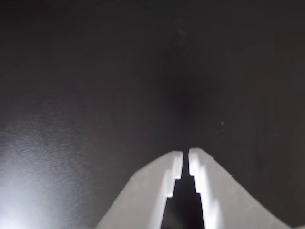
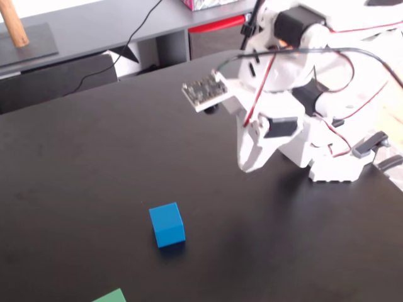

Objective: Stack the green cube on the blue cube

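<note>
In the fixed view, nearest the camera, the green cube lies at the bottom edge of the frame, only its top face and one corner visible. Just beyond it and a little to the right, the blue cube sits flat on the black table, apart from the green cube and with nothing on top of it. Farther back and to the right, the white arm is folded close to its base, red and black wires looping over it, and a small bare circuit board juts from its wrist. The gripper points down at the table, well apart from both cubes. Behind the table runs a grey shelf with a cable trailing down from it.

In the wrist view, the white gripper enters from the bottom edge; its two fingertips stand almost together with only a thin slit between them, gripping nothing, over bare dark tabletop. Neither cube appears in this view.
</note>
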Available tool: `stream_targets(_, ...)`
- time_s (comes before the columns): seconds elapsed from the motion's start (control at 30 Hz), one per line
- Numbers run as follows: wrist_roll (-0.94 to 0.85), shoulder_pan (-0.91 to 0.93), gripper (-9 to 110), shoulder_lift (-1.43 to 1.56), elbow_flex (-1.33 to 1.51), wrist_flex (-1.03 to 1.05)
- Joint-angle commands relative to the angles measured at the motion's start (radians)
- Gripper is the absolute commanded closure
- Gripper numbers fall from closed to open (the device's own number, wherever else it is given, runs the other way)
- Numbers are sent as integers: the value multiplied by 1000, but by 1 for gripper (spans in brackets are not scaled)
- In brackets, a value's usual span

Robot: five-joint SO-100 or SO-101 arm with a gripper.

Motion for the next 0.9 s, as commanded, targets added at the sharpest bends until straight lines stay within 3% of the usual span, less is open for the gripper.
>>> stream_targets(0.0,37,-51,101,-109,-233,18)
stream_targets(0.87,49,-160,101,-973,-1189,-11)
